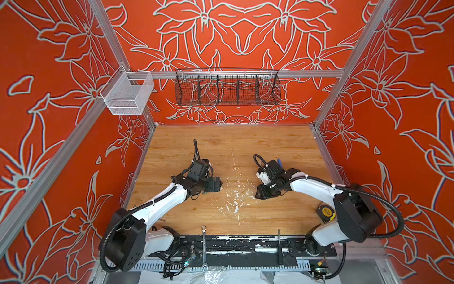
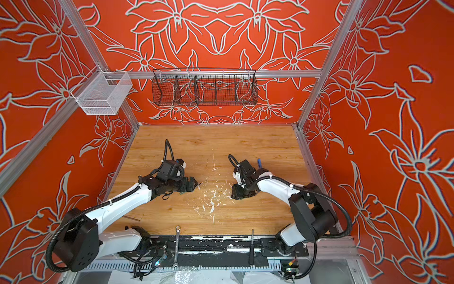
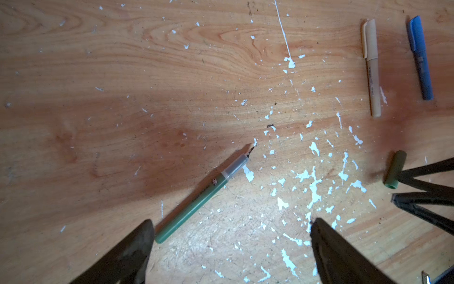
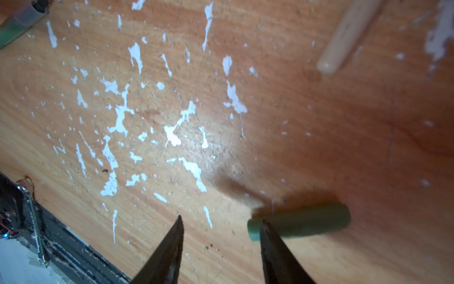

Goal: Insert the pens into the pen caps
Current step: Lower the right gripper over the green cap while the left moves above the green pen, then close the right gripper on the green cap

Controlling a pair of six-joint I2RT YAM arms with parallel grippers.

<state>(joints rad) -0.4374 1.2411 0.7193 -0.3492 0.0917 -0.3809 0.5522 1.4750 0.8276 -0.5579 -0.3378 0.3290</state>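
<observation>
red floral walls (image 1: 49,103) box in a wooden table (image 1: 221,142) speckled with white paint flecks (image 3: 314,186). the green pen (image 3: 196,204) lies flat and uncapped, its dark tip toward the flecks. the left gripper (image 3: 231,221) hangs over the pen's tail end, which sits just beside one finger. its jaws are spread wide with nothing in them, likely lined up to take the barrel. the green cap (image 4: 307,221) lies on its side, apart from the pen. the right gripper (image 4: 222,218) is low beside it, jaws parted and empty. one finger stands in front of the cap's open end rather than around it, so a grasp looks not yet made. the tan pen (image 3: 372,73) and blue pen (image 3: 420,61) lie side by side with caps on, seemingly finished and out of the way. on the rear rail (image 1: 307,73), the white mesh basket (image 1: 145,84) and the divided black wire basket (image 1: 227,92) show nothing inside.
</observation>
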